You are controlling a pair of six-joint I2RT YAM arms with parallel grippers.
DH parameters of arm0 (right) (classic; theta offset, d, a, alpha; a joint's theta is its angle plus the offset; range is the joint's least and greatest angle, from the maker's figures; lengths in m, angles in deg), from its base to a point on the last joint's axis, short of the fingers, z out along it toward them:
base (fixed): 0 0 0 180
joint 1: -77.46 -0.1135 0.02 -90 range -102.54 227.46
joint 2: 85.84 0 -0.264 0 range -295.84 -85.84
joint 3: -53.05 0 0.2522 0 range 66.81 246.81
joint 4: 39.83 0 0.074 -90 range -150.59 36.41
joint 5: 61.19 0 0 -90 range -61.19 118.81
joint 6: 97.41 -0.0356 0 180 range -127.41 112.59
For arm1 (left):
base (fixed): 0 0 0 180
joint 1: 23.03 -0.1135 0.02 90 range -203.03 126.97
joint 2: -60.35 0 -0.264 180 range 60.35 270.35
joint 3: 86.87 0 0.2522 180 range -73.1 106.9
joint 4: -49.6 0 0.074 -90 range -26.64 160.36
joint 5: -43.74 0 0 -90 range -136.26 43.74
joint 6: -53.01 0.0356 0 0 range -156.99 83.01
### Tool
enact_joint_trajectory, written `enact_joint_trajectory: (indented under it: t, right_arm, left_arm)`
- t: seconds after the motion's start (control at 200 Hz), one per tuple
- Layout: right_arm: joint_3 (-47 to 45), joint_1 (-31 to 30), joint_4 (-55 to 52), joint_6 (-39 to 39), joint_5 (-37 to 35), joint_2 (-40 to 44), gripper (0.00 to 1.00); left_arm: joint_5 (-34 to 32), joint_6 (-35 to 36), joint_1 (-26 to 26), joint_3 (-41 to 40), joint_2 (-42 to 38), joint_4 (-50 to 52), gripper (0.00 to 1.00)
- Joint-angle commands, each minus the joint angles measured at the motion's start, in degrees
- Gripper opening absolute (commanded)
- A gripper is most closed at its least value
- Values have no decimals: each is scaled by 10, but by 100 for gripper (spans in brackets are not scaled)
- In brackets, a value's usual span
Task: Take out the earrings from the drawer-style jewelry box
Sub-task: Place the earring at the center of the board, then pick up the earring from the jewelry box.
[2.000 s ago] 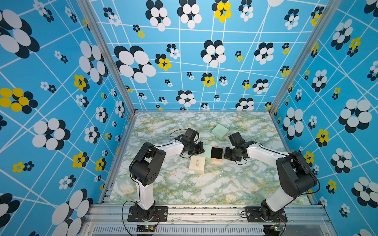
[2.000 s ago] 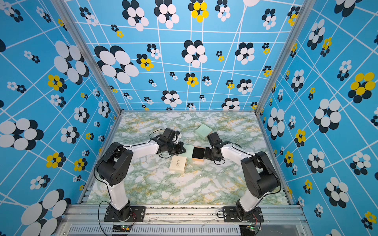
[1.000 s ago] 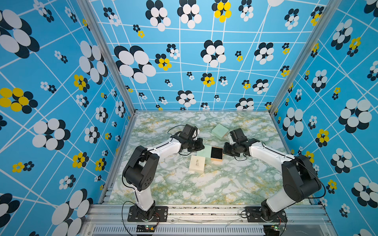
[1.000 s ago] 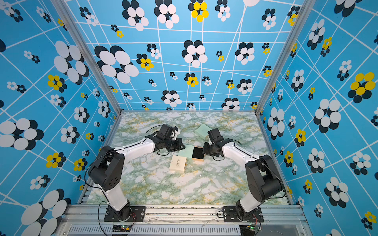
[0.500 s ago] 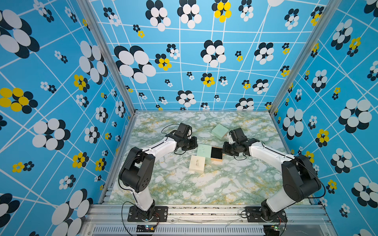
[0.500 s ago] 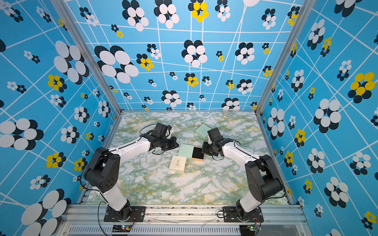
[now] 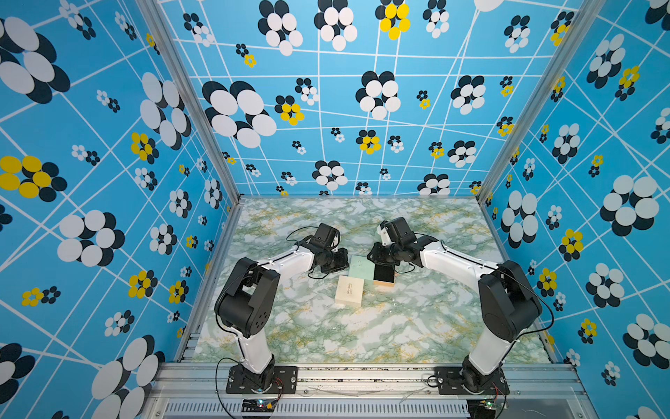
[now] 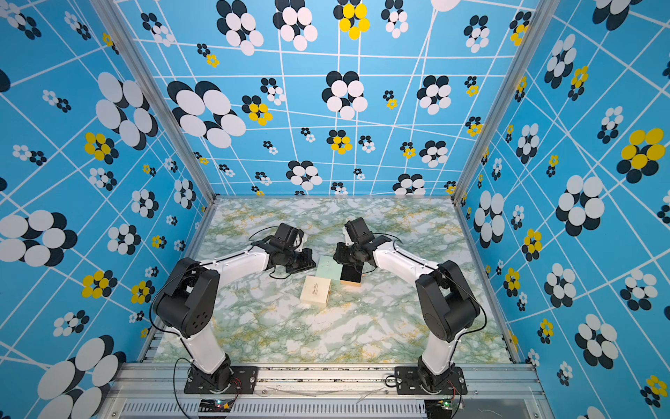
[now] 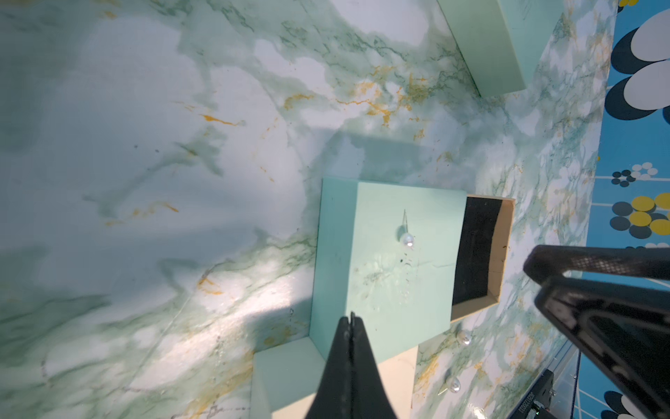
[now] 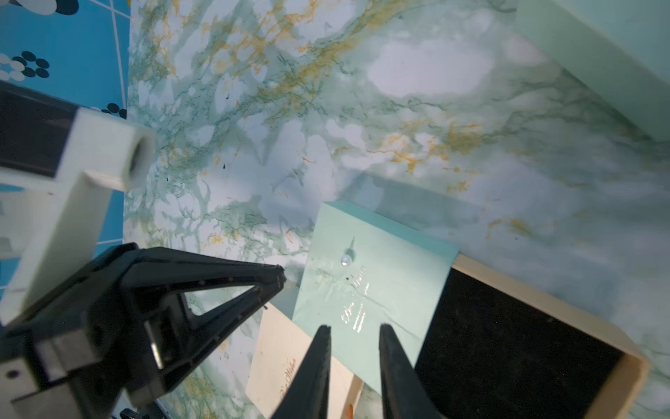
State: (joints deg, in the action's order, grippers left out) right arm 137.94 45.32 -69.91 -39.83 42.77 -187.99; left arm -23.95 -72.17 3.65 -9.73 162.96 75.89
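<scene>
The jewelry box is a mint sleeve (image 7: 362, 267) with a black-lined drawer (image 7: 384, 275) pulled out beside it. One pearl earring (image 9: 406, 239) lies on top of the sleeve and also shows in the right wrist view as an earring (image 10: 346, 259). Two more earrings (image 9: 463, 338) (image 9: 453, 383) lie on the table near the drawer. My left gripper (image 9: 351, 317) is shut and empty at the sleeve's edge. My right gripper (image 10: 355, 328) hangs open over the sleeve (image 10: 373, 290) with nothing between its fingers.
A cream box (image 7: 349, 290) lies on the marble table (image 7: 398, 326), touching the sleeve's near side. A second mint box (image 9: 489, 43) lies farther back, near the rear wall. Blue patterned walls close in three sides of the table.
My right gripper has moved left over the sleeve and its jaws have parted. My left gripper has drawn back slightly to the left, still shut.
</scene>
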Motion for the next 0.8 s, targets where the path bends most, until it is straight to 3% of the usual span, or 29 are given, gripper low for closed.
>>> enact_joint_trajectory:
  t: [0.0,0.795]
  right_arm:
    - [34,-8,-30,10,-15,-25,28]
    - [156,-61,-139,65,-118,-128,32]
  left_arm:
    - [15,-3,-10,-3,11,-19,0]
    - [26,-7,-16,-20,21,-39,0]
